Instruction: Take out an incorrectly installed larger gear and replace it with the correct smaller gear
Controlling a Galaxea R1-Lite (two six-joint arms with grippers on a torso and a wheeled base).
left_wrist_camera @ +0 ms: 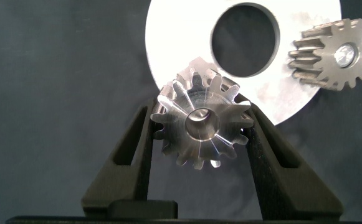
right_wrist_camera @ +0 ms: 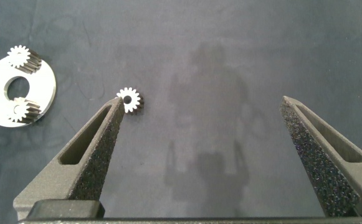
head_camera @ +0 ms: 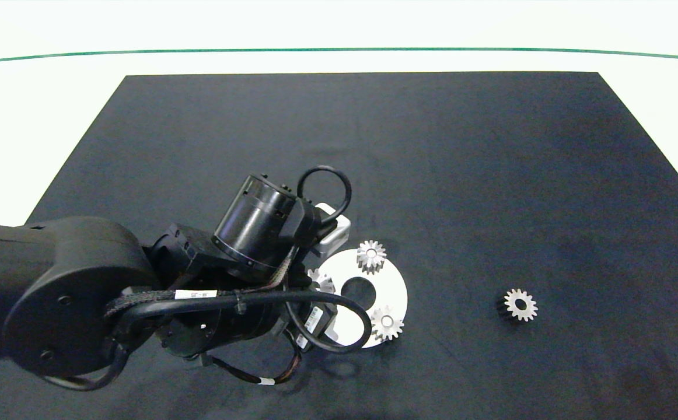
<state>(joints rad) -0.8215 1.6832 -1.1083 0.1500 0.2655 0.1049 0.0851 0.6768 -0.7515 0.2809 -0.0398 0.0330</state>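
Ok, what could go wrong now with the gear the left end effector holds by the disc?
The smaller gear looks tilted in the left end effector at the white disc rim, so it may seat crooked or slip off the edge. Opening or pulling away could nudge the disc.

From my right wrist camera I see the right gripper (right_wrist_camera: 202, 149) with its fingers (right_wrist_camera: 96, 152) spread wide above the dark surface (right_wrist_camera: 230, 50). A lone silvery gear (right_wrist_camera: 129, 99) lies flat near one fingertip. Well apart sits a round plate (right_wrist_camera: 43, 87) carrying two gears (right_wrist_camera: 20, 57).
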